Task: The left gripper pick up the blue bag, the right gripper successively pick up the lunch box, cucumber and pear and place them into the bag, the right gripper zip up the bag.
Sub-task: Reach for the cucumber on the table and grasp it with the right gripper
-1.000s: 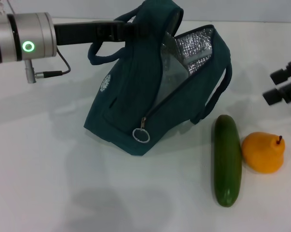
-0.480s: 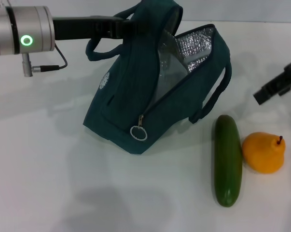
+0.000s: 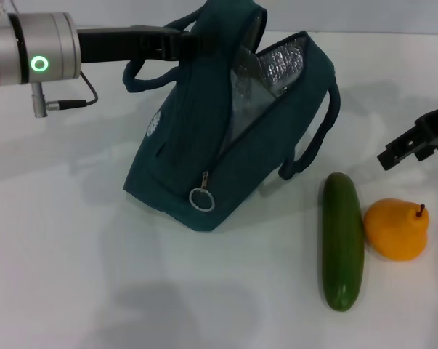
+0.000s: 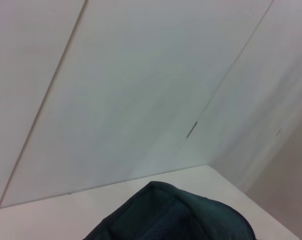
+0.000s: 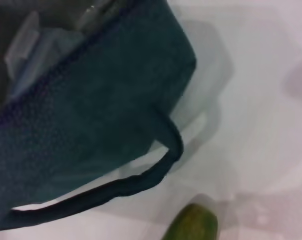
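While the left hand [image 3: 176, 42] grips the blue bag [image 3: 226, 138] by its top, the right hand [image 3: 411, 147] hovers, released, above the cucumber [image 3: 341, 241] and pear [image 3: 397, 229].

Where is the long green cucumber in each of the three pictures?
Head view: the long smooth dark green cucumber lies near the bottom right, touching the yellow-orange pear.
Left wrist view: not in it; only the top of the dark teal fabric bag shows.
Right wrist view: only its tip peeks in at the bottom edge.
Shared landmark: the bag, seen in all three views.
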